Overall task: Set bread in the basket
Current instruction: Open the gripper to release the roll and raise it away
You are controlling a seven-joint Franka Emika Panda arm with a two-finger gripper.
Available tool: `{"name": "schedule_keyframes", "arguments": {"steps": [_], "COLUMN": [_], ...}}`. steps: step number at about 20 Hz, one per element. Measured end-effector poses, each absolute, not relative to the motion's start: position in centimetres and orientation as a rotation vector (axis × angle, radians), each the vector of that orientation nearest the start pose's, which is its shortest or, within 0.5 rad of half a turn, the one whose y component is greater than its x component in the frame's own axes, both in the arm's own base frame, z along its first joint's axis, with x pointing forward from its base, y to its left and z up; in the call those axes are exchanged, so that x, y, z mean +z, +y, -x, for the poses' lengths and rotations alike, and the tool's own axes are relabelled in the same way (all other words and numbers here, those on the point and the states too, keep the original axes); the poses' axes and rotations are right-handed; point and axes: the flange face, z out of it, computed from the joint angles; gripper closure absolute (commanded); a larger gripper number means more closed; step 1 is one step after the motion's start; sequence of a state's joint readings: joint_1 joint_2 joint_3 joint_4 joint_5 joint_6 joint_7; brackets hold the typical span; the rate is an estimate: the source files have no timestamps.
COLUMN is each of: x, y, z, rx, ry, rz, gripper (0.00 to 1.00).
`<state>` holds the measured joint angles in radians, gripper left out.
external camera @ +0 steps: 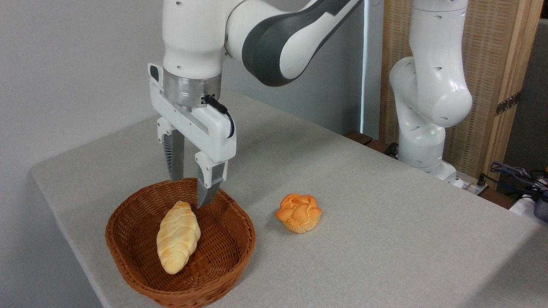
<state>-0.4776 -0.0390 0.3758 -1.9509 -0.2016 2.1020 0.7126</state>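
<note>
With the bread (178,236) already lying in the basket (128,256) near the table's front left corner and the gripper (190,192) parted and empty just above its far end, you risk the fingertips snagging the wicker rim if you pull away sideways rather than upward.

A pale-golden braided loaf (178,236), a reddish-brown woven basket (128,261), an orange knotted bun (299,212) and a grey table (385,214) are seen.

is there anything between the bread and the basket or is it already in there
Nothing in the way: the bread already lies inside the basket. The tool hangs open just above its far end, holding nothing.
</note>
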Motion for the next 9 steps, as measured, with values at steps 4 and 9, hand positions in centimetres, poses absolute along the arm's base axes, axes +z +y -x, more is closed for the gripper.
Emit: {"name": "schedule_keyframes", "arguments": {"steps": [4, 9], "x": [51.8, 52.6], "y": [-6.1, -6.1], "z": [-54.8, -53.2], "rx": [-0.245, -0.129], "ry": [1.211, 1.262], "rz": [3.02, 2.995], "gripper": [0.0, 0.0]}}
